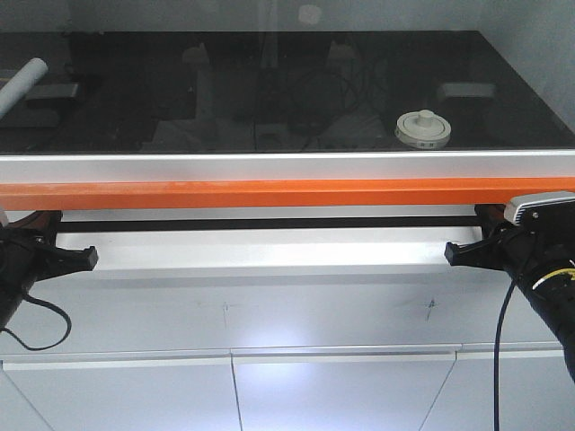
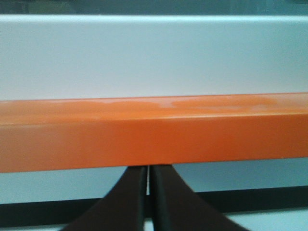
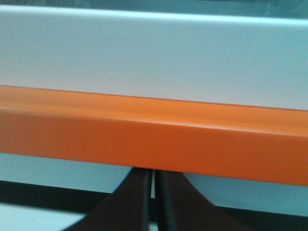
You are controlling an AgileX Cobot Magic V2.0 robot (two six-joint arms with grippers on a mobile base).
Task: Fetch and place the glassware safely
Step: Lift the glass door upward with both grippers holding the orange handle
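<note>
Glass jar point(image 1: 422, 127) behind the pane, both pincers low under the orange bar point(image 1: 269, 193)
The glass jar stands lid-on at the right of the dark worktop point(image 1: 135, 54); its contents cannot be made out. The right gripper point(image 1: 455, 254) sits below and nearer the camera, just under the bar. The left gripper point(image 1: 86, 259) is well apart at the opposite end. Both are clenched, fingers nearly touching.

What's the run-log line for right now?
left end effector: shut, below orange bar | right end effector: shut, below same bar | jar: lidded, behind glass sash, right side, untouched
</note>
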